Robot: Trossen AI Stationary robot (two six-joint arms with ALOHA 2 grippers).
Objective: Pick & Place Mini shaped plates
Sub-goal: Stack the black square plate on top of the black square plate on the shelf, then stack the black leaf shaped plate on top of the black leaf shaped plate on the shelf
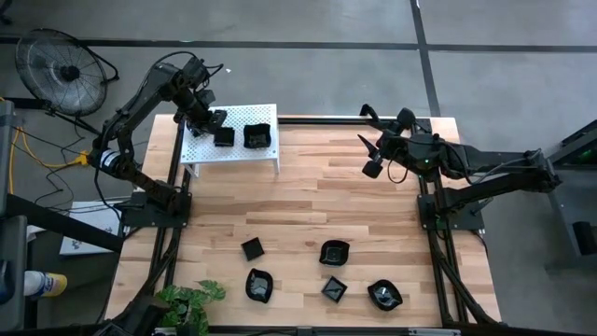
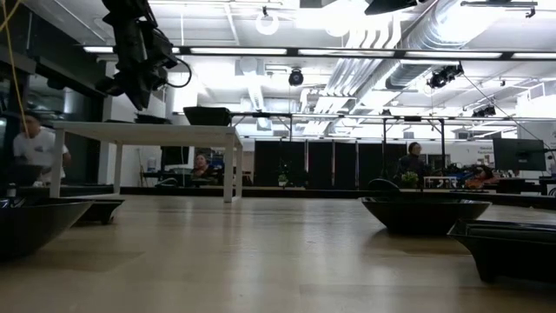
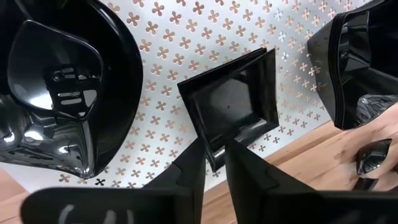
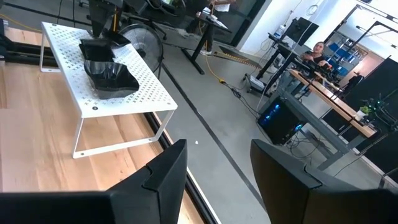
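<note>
Three plates [image 1: 241, 136] on white shelf [image 1: 263, 114]; five plates [image 1: 322, 277] remain at counter [image 1: 308, 201] near edge. Left gripper [image 3: 214, 158] jaws straddle square plate [image 3: 231, 106] rim, grip unclear. Right gripper [image 4: 214, 165] jaws spread, empty.

- Your left arm reaches from its base at the table's left edge toward the far left corner, elbow bent, forearm angled inward.
- Your left gripper [image 1: 211, 119] points down at that corner; in the wrist view its fingers [image 3: 193, 163] stand close together with a narrow gap, their tips at the rim of a square plate [image 3: 233, 106].
- Whether those fingers pinch the rim or sit just clear of it, you cannot tell.
- Your right arm stretches in from the right side, held above the table's far right part.
- Your right gripper [image 1: 371, 154] hangs in the air, jaws apart, holding nothing.
</note>
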